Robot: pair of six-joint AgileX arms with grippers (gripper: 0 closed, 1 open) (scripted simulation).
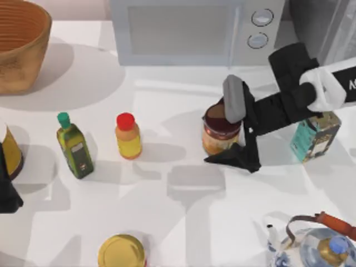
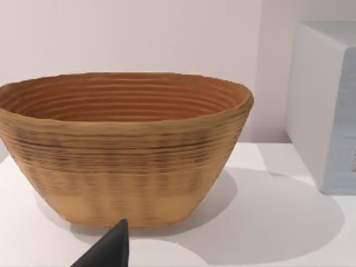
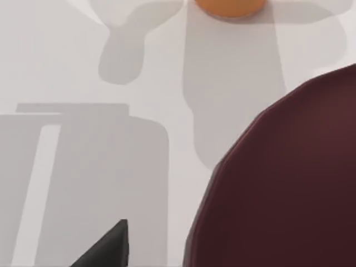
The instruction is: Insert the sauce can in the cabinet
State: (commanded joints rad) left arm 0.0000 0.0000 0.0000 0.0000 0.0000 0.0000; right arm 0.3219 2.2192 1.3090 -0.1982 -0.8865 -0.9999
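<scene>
Sauce can point(image 1: 221, 133) partly hidden by right gripper point(image 1: 236, 130); fingers' grip unclear.

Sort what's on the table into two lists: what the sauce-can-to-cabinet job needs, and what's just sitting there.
Job:
sauce can, mid-table
right claw, at the can
cabinet, back right corner

Lying about:
microwave
basket
green bottle
yellow bottle
yellow-lidded can
teal carton
teapot
</scene>
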